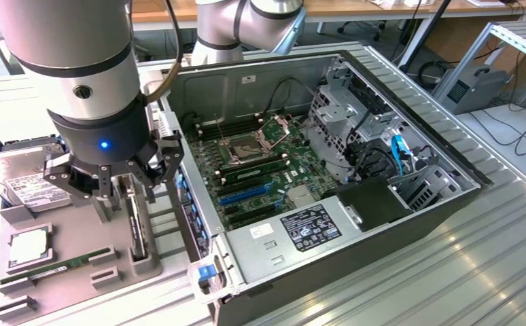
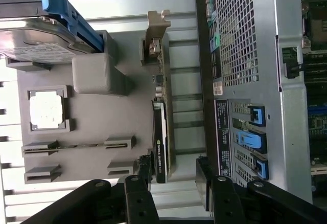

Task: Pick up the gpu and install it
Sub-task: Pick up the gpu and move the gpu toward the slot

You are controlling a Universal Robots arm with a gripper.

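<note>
Your gpu stands on edge in its slot along the gray tray's edge nearest the PC case. The gripper hangs low over it, jaws wide apart, straddling one end of the card, nothing clamped. The hard drive sits at the tray's far corner.

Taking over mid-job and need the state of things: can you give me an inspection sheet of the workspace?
Surface: ribbed metal table with a gray parts tray on it.
Job's things: gpu standing on edge in a tray slot; computer case lying open beside the tray.
Clutter: hard drive, processor and memory stick in the tray.
Gripper: gripper open, fingers either side of the gpu's end, not closed on it.
Cables: blue cable inside the case; black cables on the floor.
Surroundings: metal rack, desks behind.
</note>
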